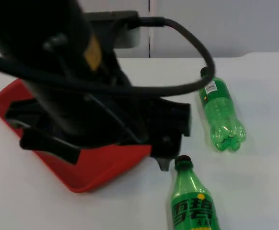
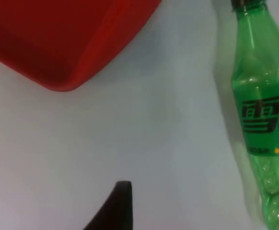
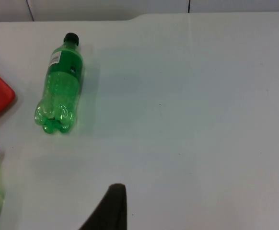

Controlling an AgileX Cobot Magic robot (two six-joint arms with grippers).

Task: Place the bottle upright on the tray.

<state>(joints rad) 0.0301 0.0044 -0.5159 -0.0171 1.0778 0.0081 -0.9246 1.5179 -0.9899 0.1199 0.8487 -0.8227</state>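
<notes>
Near bottle point(image 1: 193, 203) lies flat — black label characters; left hand point(image 1: 164, 160) beside it.

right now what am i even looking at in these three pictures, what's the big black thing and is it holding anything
The big black shape is a robot arm, seen from a fixed camera looking down on a white table. The other two pictures come from small cameras on each arm's wrist, looking along its hand.

The left hand hangs over the edge of a red tray, close to the cap of the near green bottle, which lies on its side. The far green bottle also lies flat, farther back, and shows in the right wrist picture too. The black tip there belongs to the right hand, which waits over bare table.

Neither hand holds anything, and the tray carries no bottle.
</notes>
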